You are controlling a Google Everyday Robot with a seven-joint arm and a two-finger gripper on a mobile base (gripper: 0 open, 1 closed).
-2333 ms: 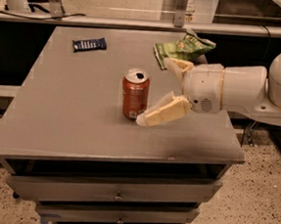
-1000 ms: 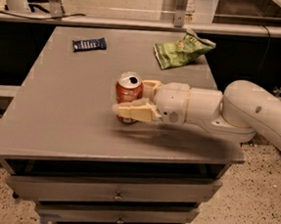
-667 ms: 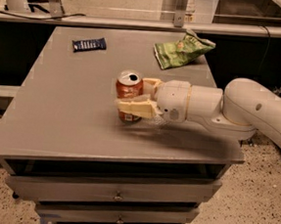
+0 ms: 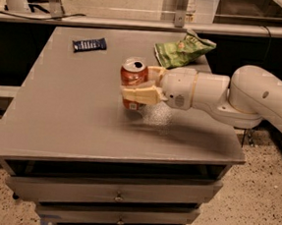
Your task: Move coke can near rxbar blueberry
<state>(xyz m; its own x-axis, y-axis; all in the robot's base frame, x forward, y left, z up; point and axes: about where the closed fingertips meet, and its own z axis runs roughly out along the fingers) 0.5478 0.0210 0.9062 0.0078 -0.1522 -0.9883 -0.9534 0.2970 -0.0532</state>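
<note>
The coke can (image 4: 133,75), red-orange with a silver top, stands upright near the middle of the grey table (image 4: 62,107), slightly above its surface. My gripper (image 4: 137,81) reaches in from the right and is shut on the can, one cream finger (image 4: 141,94) across its front and the other behind it. The rxbar blueberry (image 4: 89,44), a flat dark blue wrapper, lies at the table's far left, well apart from the can.
A green chip bag (image 4: 183,49) lies at the far right of the table, just behind my gripper's wrist. My white arm (image 4: 260,98) stretches over the table's right edge. Drawers (image 4: 119,196) sit below the table top. A rail runs behind the table.
My gripper closed around the can from the right, then shut on it. The can has since risen a little and moved slightly toward the back of the table.
</note>
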